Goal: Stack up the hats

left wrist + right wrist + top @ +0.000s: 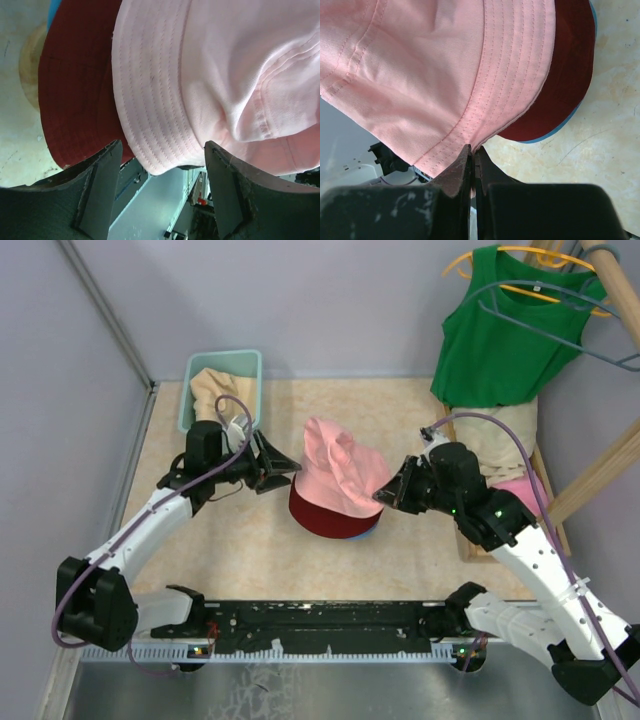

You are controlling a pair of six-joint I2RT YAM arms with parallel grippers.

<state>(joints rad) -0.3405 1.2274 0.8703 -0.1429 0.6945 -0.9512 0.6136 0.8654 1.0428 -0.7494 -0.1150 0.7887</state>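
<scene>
**Sandy tabletop (230,540), pink hat (335,468) on top of the pile**

Sandy surface under me, and I'm using the dark red hat (320,518) in the middle of it as my reference. The pink hat is draped all crumpled on top of it, and a sliver of blue hat (366,533) peeks out underneath. My right gripper (383,498) sits just right of the dark red hat, pinched tight on the pink brim. My left gripper (283,470) is just left of it, jaws spread, gripping nothing. The beige hat (213,390) is in the teal basket (222,360), well off to the far left of the dark red hat.
</scene>
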